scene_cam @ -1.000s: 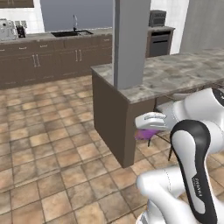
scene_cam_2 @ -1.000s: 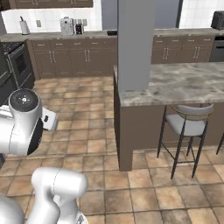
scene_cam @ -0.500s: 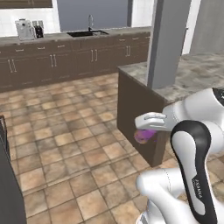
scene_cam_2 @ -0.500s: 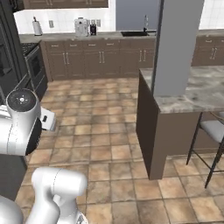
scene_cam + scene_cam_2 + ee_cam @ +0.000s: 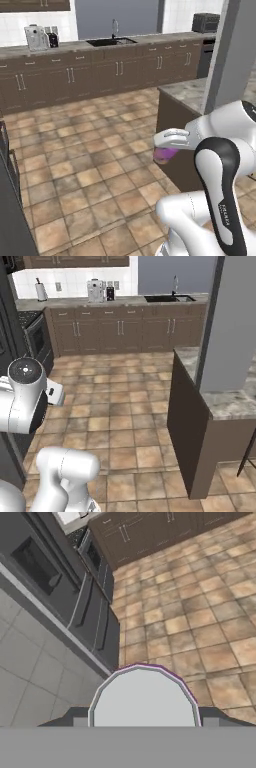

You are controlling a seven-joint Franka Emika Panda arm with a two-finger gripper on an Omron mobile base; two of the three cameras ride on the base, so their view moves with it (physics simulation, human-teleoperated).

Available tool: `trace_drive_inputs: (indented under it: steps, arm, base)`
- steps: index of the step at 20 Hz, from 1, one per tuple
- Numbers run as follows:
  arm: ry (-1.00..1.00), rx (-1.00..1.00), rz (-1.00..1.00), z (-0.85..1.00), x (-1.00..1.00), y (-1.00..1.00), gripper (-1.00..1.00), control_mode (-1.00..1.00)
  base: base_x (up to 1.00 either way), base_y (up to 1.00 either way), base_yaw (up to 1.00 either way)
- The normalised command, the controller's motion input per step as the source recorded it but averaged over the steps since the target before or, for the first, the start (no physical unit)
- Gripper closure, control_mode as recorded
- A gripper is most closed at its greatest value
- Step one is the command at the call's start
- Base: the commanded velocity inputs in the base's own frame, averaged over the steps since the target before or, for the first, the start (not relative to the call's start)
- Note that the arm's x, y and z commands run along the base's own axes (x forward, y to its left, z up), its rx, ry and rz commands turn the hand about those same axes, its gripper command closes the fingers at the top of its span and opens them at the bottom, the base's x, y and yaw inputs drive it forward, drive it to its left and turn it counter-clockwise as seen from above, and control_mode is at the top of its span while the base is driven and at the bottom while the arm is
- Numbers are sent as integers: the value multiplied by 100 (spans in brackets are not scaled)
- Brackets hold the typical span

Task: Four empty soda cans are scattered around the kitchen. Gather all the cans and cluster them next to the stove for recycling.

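Gripper point(image 5: 167, 146) clamped on the pink-purple soda can point(image 5: 164, 154), carried above the tiled floor point(image 5: 90, 165), just beside the island counter's point(image 5: 187, 92) dark end. Stove point(image 5: 31, 331) far along the left side.

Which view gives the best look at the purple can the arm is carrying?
The left base view: the purple can shows from the side, hanging below the white gripper over the tiled floor. The hand view shows the can's grey top and purple rim. In the right base view the arm blocks it.
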Motion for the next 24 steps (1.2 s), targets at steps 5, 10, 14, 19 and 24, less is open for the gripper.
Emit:
trace_drive_inputs:
  steps: [5,10,14,19,24]
  arm:
    - [0,0,0,0,0,0,100,100]
    - [0,0,0,0,0,0,100,100]
    - [0,0,0,0,0,0,100,100]
    - [0,0,0,0,0,0,100,100]
    - [0,0,0,0,0,0,100,100]
  base:
    - [100,28,0]
    - [98,38,0]
    - [93,47,0]
    - [90,41,0]
    - [88,43,0]
